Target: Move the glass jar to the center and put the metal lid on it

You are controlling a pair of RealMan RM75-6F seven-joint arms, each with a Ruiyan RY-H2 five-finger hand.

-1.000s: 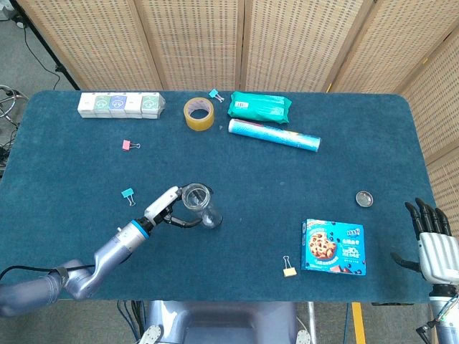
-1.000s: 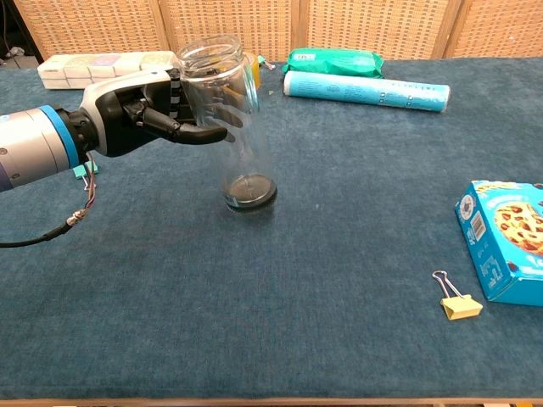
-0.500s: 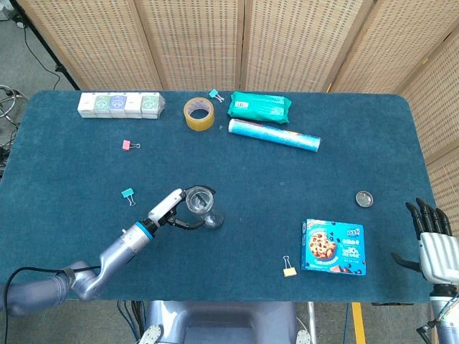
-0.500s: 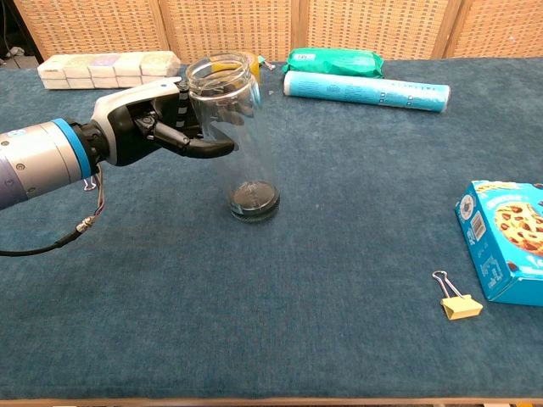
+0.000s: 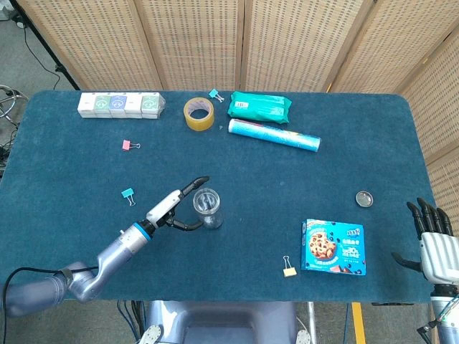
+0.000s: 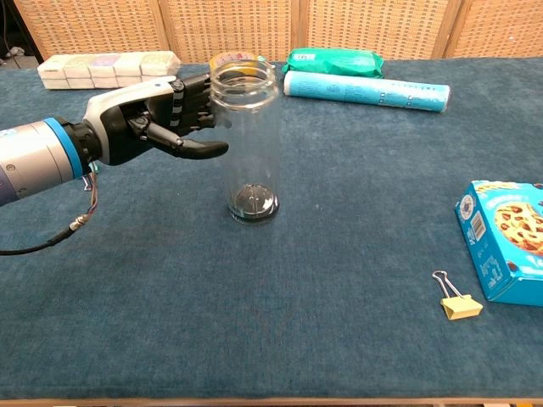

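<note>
The clear glass jar (image 5: 206, 208) (image 6: 249, 144) stands upright and open-mouthed on the blue table, left of centre. My left hand (image 5: 175, 208) (image 6: 148, 123) is right beside it on its left. The fingers (image 5: 199, 180) are stretched out and spread, and the thumb (image 6: 202, 149) ends at the jar's left wall. Nothing is gripped. The small round metal lid (image 5: 364, 198) lies flat far to the right, seen only in the head view. My right hand (image 5: 432, 242) hangs off the table's right edge, fingers apart and empty.
A blue cookie box (image 5: 333, 247) (image 6: 509, 242) and a yellow binder clip (image 5: 289, 270) (image 6: 458, 302) lie front right. At the back are a tape roll (image 5: 199, 113), a green pack (image 5: 259, 107), a foil tube (image 5: 274, 135) and white boxes (image 5: 120, 104). A teal clip (image 5: 128, 194) lies near the left arm.
The jar was tilted in my left hand's grip and now stands upright. The fingers have opened and straightened away from it. The right hand has not moved.
</note>
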